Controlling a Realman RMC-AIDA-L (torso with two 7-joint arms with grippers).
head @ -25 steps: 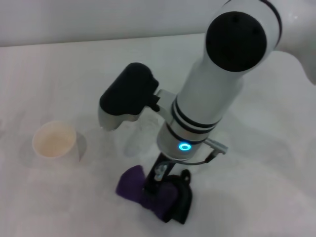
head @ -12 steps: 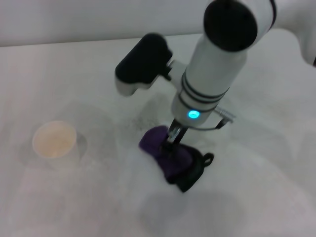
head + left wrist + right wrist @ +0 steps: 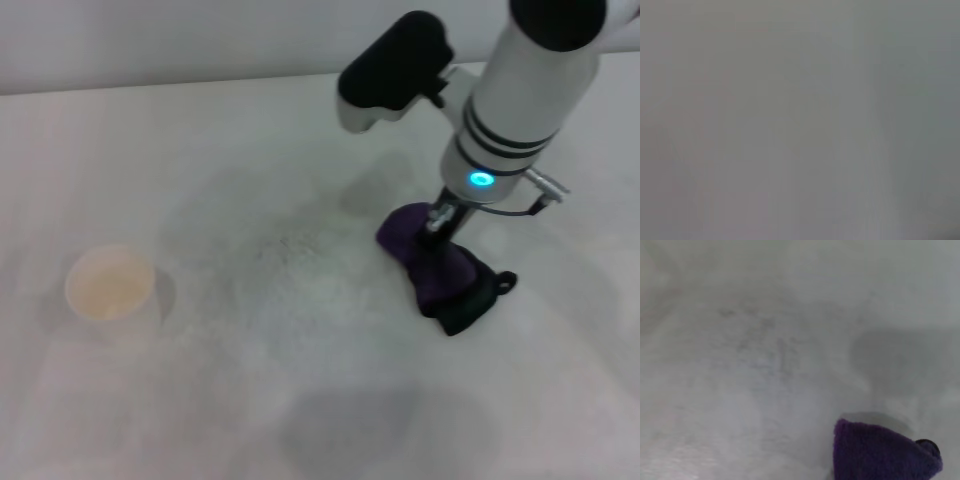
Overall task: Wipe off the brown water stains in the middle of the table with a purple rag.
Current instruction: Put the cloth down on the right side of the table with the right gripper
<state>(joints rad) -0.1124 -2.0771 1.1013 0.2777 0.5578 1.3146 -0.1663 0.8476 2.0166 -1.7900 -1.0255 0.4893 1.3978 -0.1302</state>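
here the right end effector (image 3: 441, 226) points down, clamping the purple rag (image 3: 432, 262) on the table (image 3: 200, 380).

The rag (image 3: 437, 265) lies on the table (image 3: 250, 380), well right of the cup (image 3: 108, 284).

Fuzzy cloth purple rag (image 3: 432, 262); matt table (image 3: 200, 380)
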